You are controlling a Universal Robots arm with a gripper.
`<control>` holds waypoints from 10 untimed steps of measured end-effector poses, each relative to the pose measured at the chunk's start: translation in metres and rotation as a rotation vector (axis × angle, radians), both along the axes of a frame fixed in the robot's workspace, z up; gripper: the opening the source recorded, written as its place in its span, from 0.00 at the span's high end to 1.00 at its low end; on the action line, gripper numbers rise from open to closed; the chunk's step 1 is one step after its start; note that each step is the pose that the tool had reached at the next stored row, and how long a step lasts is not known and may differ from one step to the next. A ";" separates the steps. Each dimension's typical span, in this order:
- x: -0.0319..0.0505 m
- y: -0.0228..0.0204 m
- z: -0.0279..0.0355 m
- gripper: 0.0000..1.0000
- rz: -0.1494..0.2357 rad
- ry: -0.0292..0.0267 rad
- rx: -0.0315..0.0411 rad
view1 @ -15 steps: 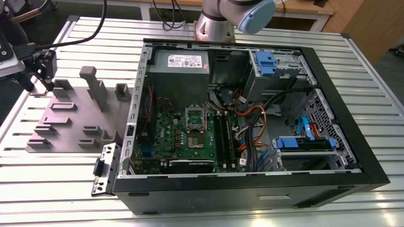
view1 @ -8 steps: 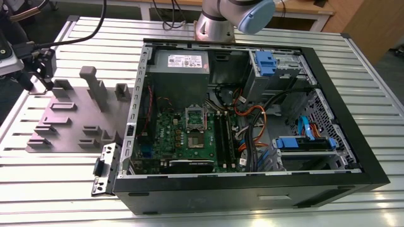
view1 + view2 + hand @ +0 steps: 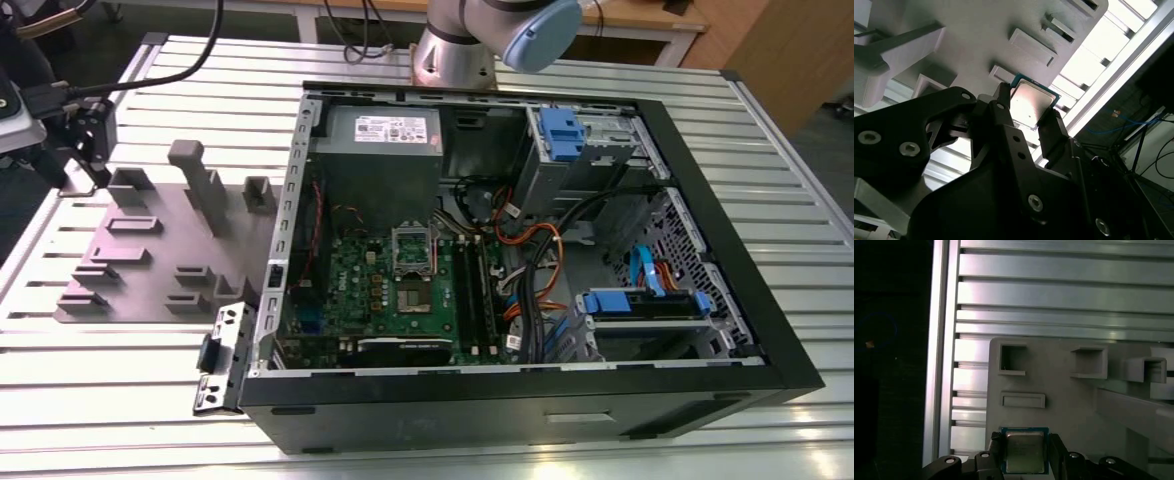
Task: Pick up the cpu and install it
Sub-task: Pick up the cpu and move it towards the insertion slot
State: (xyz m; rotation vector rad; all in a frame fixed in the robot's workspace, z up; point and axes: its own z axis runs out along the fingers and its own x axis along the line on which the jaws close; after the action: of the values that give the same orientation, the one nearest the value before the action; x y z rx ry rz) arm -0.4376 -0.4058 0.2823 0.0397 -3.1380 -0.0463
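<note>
Pick-up step: my fingers [image 3: 1050,127] clamped on the cpu [image 3: 1031,101], over the grey fixture plate [image 3: 1064,405] near the surface [image 3: 1054,290] edge. Install not yet done; I judge the socket [image 3: 411,258] needs square alignment.

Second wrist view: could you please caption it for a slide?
The gripper holds the cpu by its sides above the grey fixture plate.

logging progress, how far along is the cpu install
Grasp done: the black gripper is shut on the small square silvery cpu at the grey fixture plate. It's lifted. Left: seating it on the green board inside the black computer case.
</note>
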 end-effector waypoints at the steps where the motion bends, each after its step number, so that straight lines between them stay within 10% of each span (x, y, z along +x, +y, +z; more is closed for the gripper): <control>1: 0.0000 0.0000 0.0007 0.53 0.000 -0.0001 0.0000; 10: 0.0000 0.0000 0.0075 0.53 0.000 0.0000 0.0000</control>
State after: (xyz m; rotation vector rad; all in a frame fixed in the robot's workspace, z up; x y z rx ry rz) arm -0.4376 -0.4058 0.2898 0.0397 -3.1381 -0.0463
